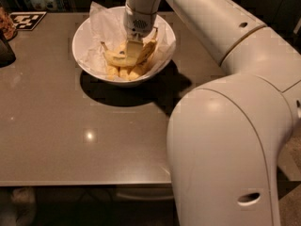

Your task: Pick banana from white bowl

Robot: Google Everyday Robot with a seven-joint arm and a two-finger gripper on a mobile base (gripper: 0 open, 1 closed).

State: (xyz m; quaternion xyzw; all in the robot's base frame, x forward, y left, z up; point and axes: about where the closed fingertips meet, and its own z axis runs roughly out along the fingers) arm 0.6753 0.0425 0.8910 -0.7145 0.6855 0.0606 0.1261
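1. The banana (114, 59) is lying in the white bowl (83, 60), left of centre. It's curved like a smile, and its thin stem pokes up and to the left over the crumpled white paper (101, 23) lining the bowl.
2. The hand (133, 50) is down inside the bowl, right at the banana's right end and touching the fruit pile. It has just closed, but I honestly can't tell whether it has hold of anything, since the wrist above it blocks the view.
3. Just to the right of the hand there's a browner banana (146, 51) leaning against the bowl wall with its stem pointing up.
4. A few short stubby banana pieces (124, 73) sit along the near side of the bowl, below the other two.
5. The bowl stands on the far part of a grey-brown desk (70, 145) and throws a dark shadow toward the front and right.
6. The white arm (211, 27) comes in from the right and reaches over the bowl. Its bulky lower section (225, 154) fills the front right of the view.
7. Well away at the far left corner of the desk there's a black-and-white marker tag (27, 19), with a dark object (5, 51) at the left edge near it.
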